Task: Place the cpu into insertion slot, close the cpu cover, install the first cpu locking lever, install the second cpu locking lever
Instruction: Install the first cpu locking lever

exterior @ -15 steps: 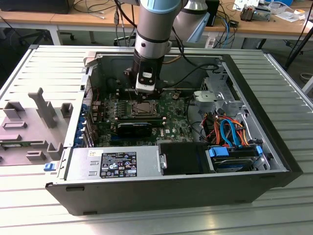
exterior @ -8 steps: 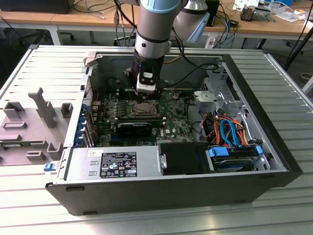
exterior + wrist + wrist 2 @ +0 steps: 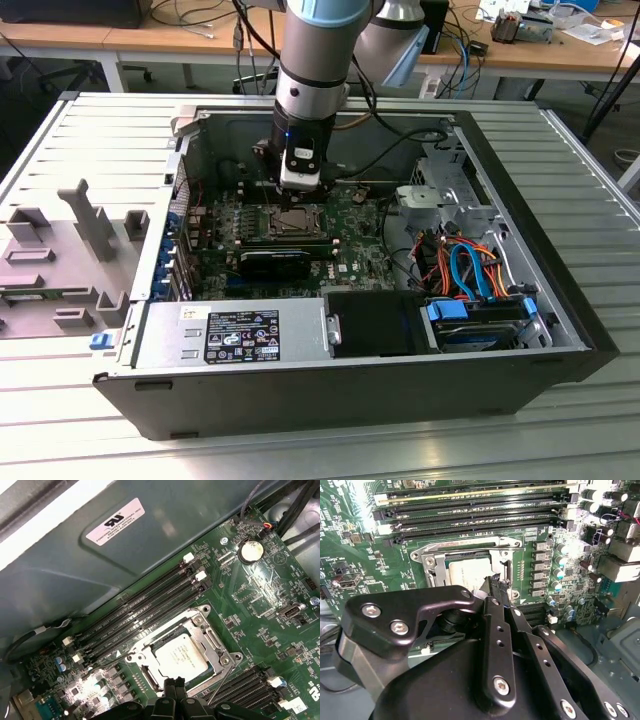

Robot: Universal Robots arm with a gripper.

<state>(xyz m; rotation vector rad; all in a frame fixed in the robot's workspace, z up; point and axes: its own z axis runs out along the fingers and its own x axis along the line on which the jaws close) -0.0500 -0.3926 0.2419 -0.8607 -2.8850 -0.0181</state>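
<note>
Gripper (image 3: pixel 175 682): black, two-fingered, poised low over the green circuit board (image 3: pixel 260 595) inside an open computer case (image 3: pixel 520 215). In both wrist views its fingertips (image 3: pixel 496 584) stand pressed together with nothing between them.

Cpu (image 3: pixel 181 655): silvery-grey square chip, lying flat in the insertion slot (image 3: pixel 184 652), directly ahead of and just below the gripper's tips. In the second wrist view the cpu (image 3: pixel 469 571) shows pale just beyond the tips.

Cpu cover (image 3: pixel 207 635): silvery metal frame with a square window, lying down around the cpu so the chip shows through the window. Whether it is fully seated cannot be told from these angles.

Locking lever (image 3: pixel 220 677): thin wire rod running along one side of the socket, close beside the gripper's tips; it appears raised off its catch, though this is uncertain.

Memory slots (image 3: pixel 145 612): long narrow black rows, on the far side of the socket from the gripper.

Coin cell (image 3: pixel 250 551): round, silvery, well apart from the gripper.

Arm (image 3: pixel 312 60): reaches down into the case from above in the exterior view.
</note>
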